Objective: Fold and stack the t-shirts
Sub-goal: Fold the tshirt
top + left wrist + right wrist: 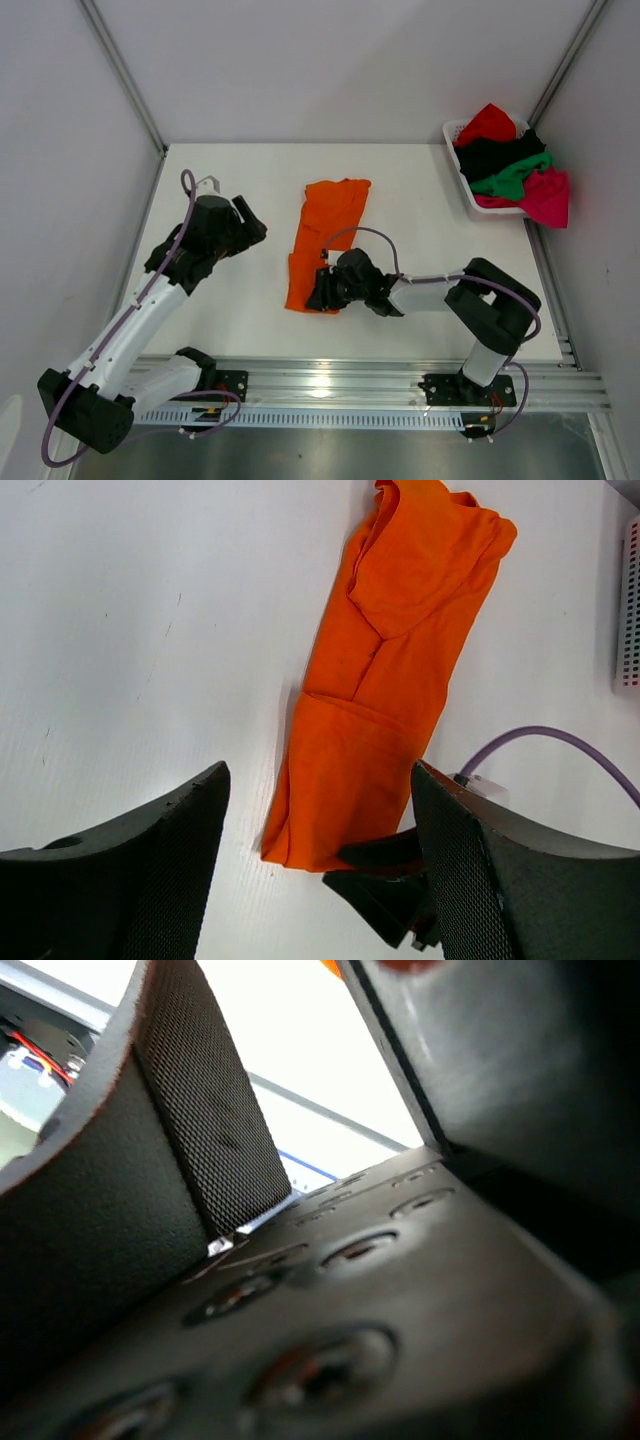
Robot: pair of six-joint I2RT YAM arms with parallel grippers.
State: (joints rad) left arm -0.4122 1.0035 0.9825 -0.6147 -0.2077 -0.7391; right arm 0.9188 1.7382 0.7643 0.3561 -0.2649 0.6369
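A bright orange t-shirt (325, 240) (400, 660) lies folded into a long strip in the middle of the white table. My right gripper (322, 290) (385, 865) (330, 1110) is low at the strip's near end. Its jaws are open, with a bright gap between the pads. My left gripper (252, 218) (320, 780) hangs open and empty above the table, left of the shirt. Red (488, 122), black (495, 152), green (515, 175) and magenta-pink (545, 195) t-shirts are heaped at the back right.
The heaped shirts fill a white slatted basket (457, 160) (628, 610) in the far right corner. A metal rail (350, 385) with both arm bases runs along the near edge. White walls enclose the table on three sides.
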